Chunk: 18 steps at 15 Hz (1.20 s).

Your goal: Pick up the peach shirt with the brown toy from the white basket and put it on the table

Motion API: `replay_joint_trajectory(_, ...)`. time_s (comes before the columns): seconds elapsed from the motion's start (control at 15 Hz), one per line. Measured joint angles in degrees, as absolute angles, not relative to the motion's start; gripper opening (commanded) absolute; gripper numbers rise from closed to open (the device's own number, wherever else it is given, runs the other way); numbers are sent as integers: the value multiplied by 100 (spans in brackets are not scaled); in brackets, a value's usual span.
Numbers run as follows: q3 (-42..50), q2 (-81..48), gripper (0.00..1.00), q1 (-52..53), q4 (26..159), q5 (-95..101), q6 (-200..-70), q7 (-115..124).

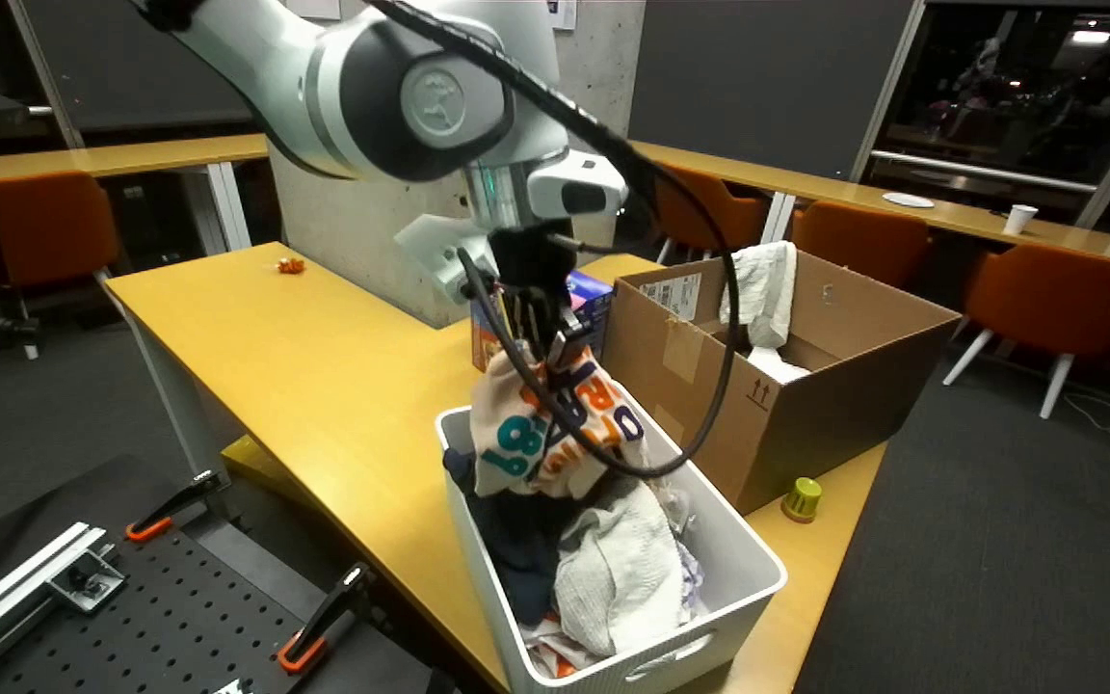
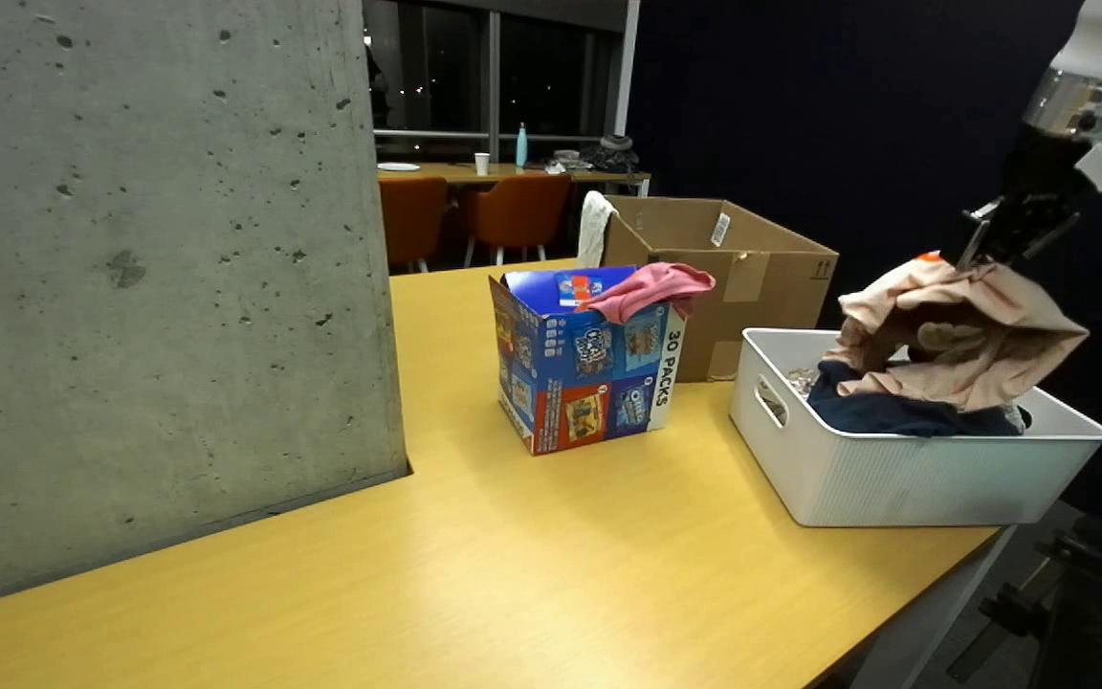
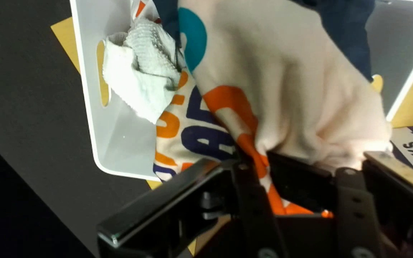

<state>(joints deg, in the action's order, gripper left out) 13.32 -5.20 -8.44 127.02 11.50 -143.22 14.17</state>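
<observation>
Wrist view shows the peach shirt hanging from the claw, closed tight on a fold — below the claw, in both exterior views, stands the white basket with dark blue cloth inside; off to the claw's side, a cardboard box.

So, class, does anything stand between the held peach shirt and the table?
Yes, the white basket: the peach shirt, pinched in the gripper, hangs over it, so its folds likely need to clear the basket's rim before reaching the table.
</observation>
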Motion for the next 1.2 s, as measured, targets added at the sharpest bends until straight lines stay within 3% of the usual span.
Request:
replay_joint_trajectory(0.6,256,694,2,-208,12647,1162,-13174,1652)
replay_joint_trajectory(1.2,-584,-87,2,518,12684,903,-13155,1687)
